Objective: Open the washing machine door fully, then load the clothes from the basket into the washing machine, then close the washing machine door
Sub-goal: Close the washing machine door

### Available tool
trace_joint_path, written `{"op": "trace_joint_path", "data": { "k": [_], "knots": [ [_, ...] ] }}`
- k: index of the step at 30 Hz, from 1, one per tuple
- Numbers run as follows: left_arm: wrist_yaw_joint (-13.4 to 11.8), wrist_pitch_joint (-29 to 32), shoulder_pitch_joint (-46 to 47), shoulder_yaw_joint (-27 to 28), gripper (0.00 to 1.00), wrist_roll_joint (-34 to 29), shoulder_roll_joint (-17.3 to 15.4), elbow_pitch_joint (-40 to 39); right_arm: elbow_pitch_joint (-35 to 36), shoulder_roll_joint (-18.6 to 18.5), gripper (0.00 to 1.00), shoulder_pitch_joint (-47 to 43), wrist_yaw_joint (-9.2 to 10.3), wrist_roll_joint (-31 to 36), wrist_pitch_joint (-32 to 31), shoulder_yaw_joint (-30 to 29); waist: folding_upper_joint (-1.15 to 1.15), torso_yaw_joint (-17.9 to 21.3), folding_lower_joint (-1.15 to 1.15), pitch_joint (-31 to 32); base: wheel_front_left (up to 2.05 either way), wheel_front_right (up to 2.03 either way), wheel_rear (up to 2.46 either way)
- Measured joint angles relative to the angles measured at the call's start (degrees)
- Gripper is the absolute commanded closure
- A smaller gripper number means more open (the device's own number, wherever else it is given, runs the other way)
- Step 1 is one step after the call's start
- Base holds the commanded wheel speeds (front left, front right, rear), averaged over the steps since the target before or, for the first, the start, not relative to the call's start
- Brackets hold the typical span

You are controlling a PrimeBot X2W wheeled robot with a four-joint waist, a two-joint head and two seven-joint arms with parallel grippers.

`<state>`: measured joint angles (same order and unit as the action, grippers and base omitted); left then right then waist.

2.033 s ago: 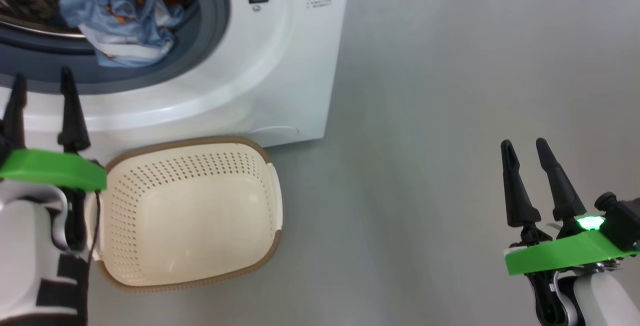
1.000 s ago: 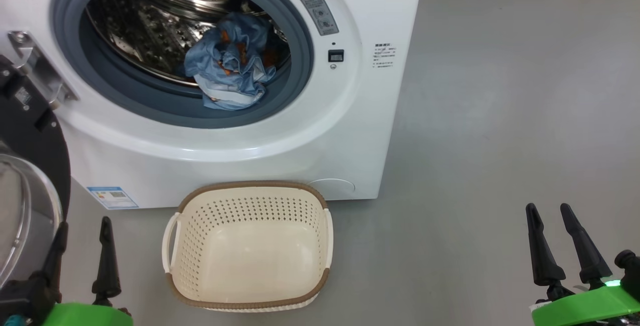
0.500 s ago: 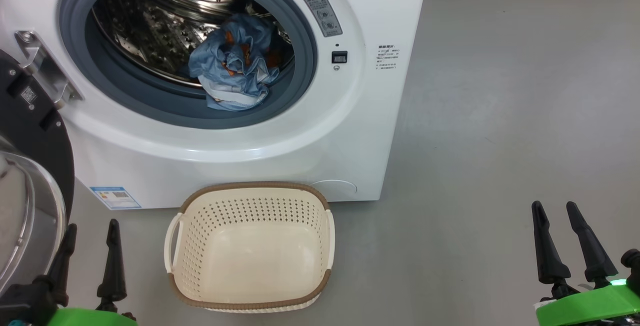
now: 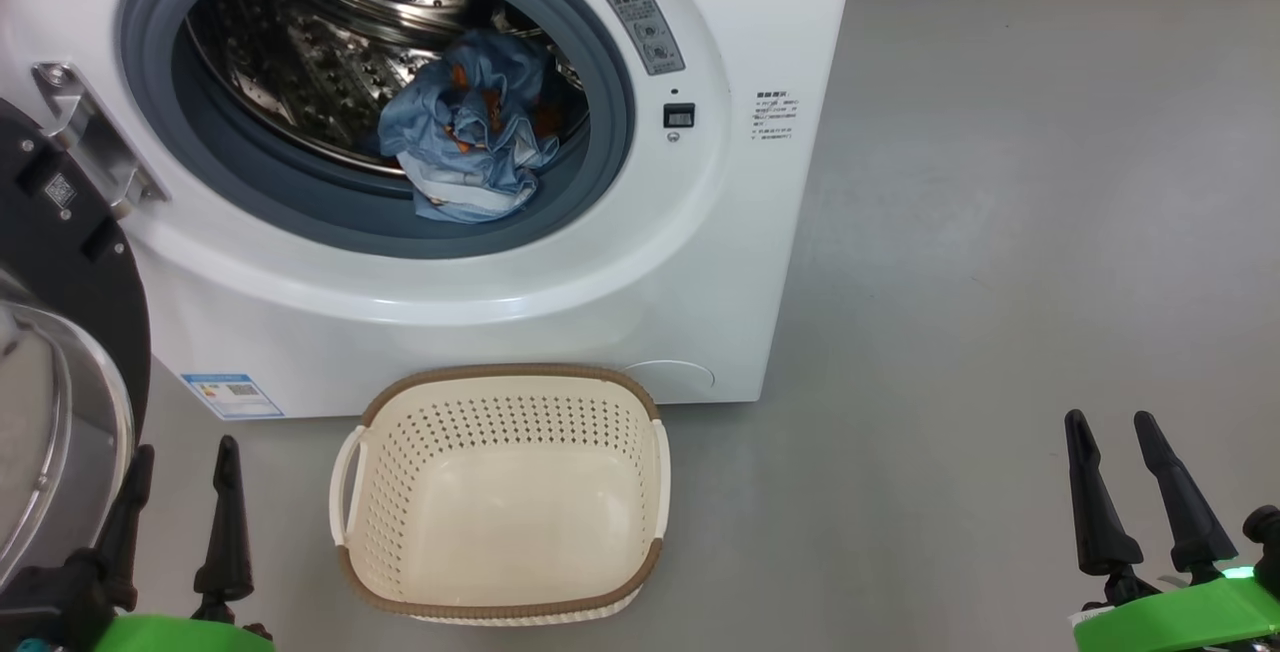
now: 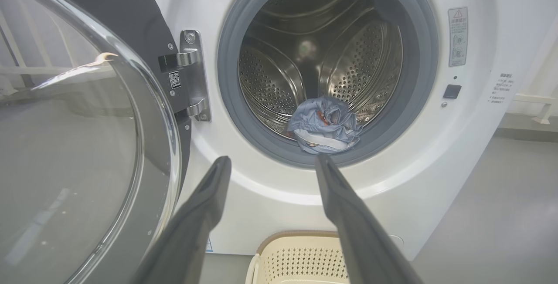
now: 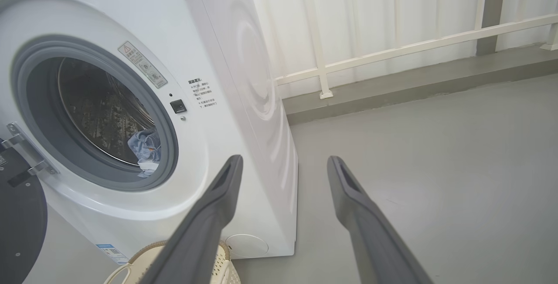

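Clothes (image 4: 465, 142) in washer (image 4: 700, 262) | L hand (image 4: 186, 447) low-left, well apart, jaws wide

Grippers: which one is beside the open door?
The left gripper, right beside the door; the right gripper hangs over the floor, away from the washer.

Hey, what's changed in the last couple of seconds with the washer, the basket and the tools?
Mainly the head camera pulled back, so the whole drum opening shows. Against the basket, the left tool has drawn back from the washing machine. Nothing grasped or released: it and the right tool stay open and empty. The clothes still lie in that opening, basket empty, door open.
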<state>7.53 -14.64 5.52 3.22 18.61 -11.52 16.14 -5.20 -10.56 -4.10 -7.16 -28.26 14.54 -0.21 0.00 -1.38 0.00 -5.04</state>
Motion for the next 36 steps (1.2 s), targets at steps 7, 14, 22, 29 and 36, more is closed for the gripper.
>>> {"op": "trace_joint_path", "data": {
  "k": [7, 14, 22, 29, 36],
  "knots": [
    [0.0, 0.0, -0.01, 0.25, 0.0, 0.0, 0.05, -0.4, 0.11, 0.11, 0.0, 0.0, 0.0, 0.0, 0.0, -0.01, 0.0, -0.07, 0.0, -0.34, -0.58, 0.58, 0.0],
    [0.0, 0.0, -0.01, 0.22, 0.0, 0.0, 0.09, -1.02, 0.11, 0.27, 0.0, 0.01, 0.0, 0.0, 0.0, 0.0, 0.0, -0.09, 0.0, -0.77, -0.62, 0.62, 0.0],
    [0.0, 0.0, -0.01, 0.37, 0.0, -0.09, 0.41, -1.13, 0.11, 0.27, 0.0, 0.02, 0.0, 0.01, 0.0, -0.22, 0.0, -0.08, 0.0, -1.18, -0.88, 0.88, 0.0],
    [0.0, 0.0, -0.01, 0.05, 0.0, -0.01, 0.45, -1.46, 0.12, 0.25, 0.0, 0.02, 0.0, 0.01, 0.0, -0.22, 0.0, -0.3, 0.0, -1.06, -0.21, 0.21, 0.0],
    [0.0, 0.0, -0.01, -0.65, 0.0, -0.01, 0.96, -1.51, 0.15, 0.19, 0.0, 0.01, 0.0, 0.01, 0.0, -0.33, 0.0, -1.15, 0.0, -0.82, 0.0, 0.0, 0.0]
  ]
}}
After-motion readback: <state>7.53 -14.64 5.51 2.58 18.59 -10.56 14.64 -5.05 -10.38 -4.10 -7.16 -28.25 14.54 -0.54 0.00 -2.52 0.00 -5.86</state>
